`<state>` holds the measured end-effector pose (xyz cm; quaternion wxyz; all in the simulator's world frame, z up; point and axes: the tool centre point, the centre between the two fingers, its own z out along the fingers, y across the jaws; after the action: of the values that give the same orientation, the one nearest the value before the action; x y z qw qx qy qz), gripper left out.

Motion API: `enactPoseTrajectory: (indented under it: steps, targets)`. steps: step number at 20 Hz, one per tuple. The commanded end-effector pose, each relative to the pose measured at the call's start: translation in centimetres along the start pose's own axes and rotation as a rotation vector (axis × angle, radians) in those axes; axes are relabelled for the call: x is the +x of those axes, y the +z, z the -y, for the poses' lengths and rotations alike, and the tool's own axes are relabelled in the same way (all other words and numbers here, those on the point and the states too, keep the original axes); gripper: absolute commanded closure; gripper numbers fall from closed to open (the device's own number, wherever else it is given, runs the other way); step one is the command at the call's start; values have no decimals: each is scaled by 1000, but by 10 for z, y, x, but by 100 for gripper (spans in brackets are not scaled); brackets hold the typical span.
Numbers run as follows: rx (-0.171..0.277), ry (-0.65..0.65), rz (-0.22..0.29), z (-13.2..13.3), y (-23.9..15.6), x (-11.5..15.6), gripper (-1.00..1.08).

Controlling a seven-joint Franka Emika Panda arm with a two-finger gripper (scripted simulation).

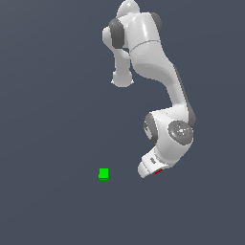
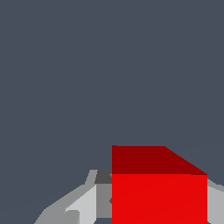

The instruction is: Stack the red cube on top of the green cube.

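Observation:
The red cube [image 2: 159, 192] fills the low part of the wrist view, held between my two grey fingers [image 2: 87, 203]. Both fingers press against its sides, so the gripper [image 2: 159, 205] is shut on it. In the exterior view only a thin red sliver of the red cube [image 1: 159, 171] peeks out beside the white hand, which hides the gripper [image 1: 152, 167] itself. The green cube [image 1: 104, 173] sits alone on the dark floor, toward the exterior view's left of the hand and well apart from it. It does not show in the wrist view.
The white arm [image 1: 158, 67] reaches in from the top of the exterior view and bends down over the hand. A plain dark grey floor [image 1: 48, 119] lies all around both cubes.

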<state>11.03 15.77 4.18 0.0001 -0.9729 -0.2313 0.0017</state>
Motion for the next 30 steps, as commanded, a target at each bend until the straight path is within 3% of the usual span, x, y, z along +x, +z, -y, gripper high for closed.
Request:
enactPoseTrajectory:
  steps: [1,10,20,25,30]
  targets:
    - [-1,0,-3,0,-18,0,108]
    - [-1,0,-3,0,-72,0,108]
    - [-1,0,-4,-4,-77,0,108]
    - [-1,0,-4,-29,-70,-11,108]
    - [-1,0,-4,-76,-58,-30,108]
